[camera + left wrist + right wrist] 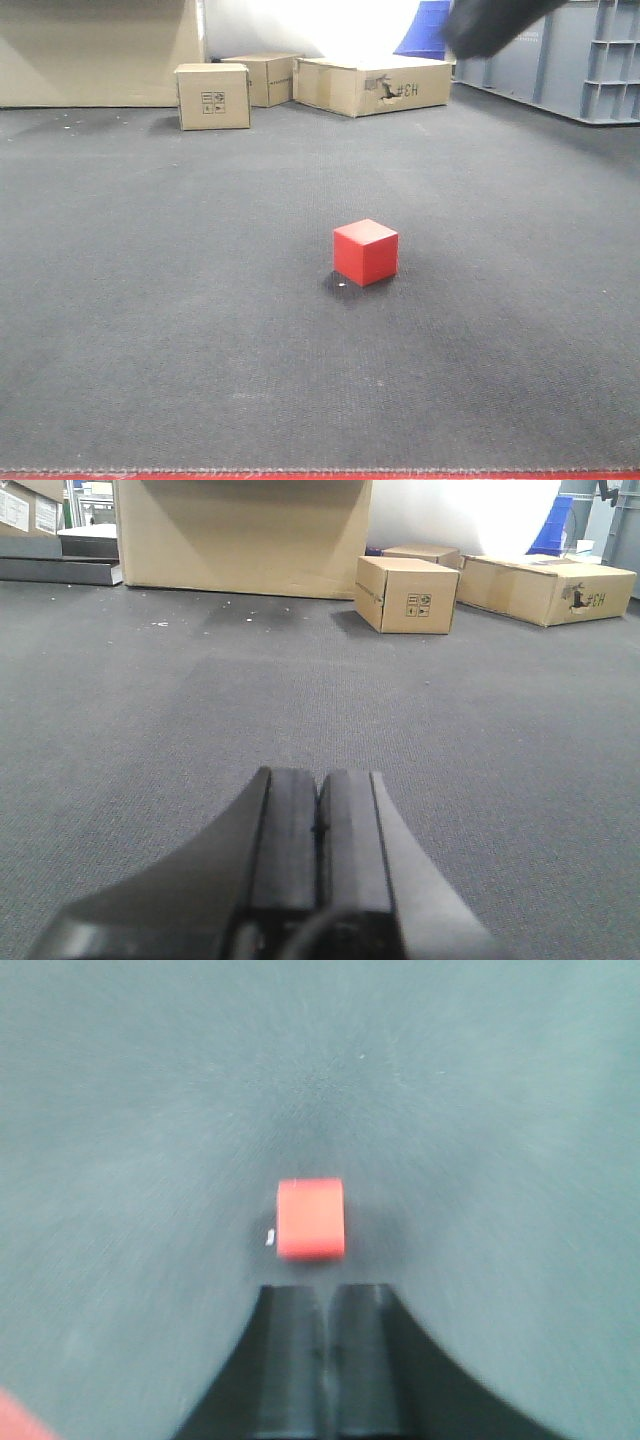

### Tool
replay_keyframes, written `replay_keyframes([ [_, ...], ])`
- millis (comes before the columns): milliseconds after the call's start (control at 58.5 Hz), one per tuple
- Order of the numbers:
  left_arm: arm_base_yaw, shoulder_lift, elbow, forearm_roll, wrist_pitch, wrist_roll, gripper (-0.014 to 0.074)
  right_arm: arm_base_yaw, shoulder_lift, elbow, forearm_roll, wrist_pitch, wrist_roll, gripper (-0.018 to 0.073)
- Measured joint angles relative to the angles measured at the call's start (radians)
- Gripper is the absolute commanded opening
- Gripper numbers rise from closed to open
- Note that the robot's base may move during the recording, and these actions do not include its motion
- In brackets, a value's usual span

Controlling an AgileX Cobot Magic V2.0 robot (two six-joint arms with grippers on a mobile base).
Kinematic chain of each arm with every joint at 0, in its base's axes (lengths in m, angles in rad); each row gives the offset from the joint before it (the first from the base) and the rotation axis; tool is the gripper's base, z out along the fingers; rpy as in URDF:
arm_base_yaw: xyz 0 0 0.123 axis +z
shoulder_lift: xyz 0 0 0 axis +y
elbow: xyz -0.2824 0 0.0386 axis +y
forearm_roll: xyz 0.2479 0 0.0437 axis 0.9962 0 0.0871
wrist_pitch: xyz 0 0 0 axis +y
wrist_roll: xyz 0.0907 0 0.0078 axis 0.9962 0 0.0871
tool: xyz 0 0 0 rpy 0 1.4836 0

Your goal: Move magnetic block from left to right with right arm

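The magnetic block (365, 252) rests alone on the dark carpet (150, 300), well apart from the cardboard boxes (212, 96) at the back. In the right wrist view it lies straight ahead of the right gripper (327, 1305), a little beyond the tips, and seems far below them. This gripper is pressed together and carries nothing, so it must open first. The left gripper (320, 800) is also pressed together, empty, with no block before it. A cube gives no long axis.
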Motion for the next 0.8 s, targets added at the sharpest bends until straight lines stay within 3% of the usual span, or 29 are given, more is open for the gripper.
replay_keyframes([
  [410,0.0,0.0,0.0,0.0,0.0,0.0,-0.0126,0.0,-0.651,0.517,0.0,-0.268,0.002,0.0057],
  [598,0.0,0.0,0.0,0.0,0.0,0.0,-0.0126,0.0,-0.849,0.631,0.001,-0.281,0.002,0.0057],
  [803,0.0,0.0,0.0,0.0,0.0,0.0,-0.0126,0.0,-0.906,0.662,0.001,-0.281,0.002,0.0057],
])
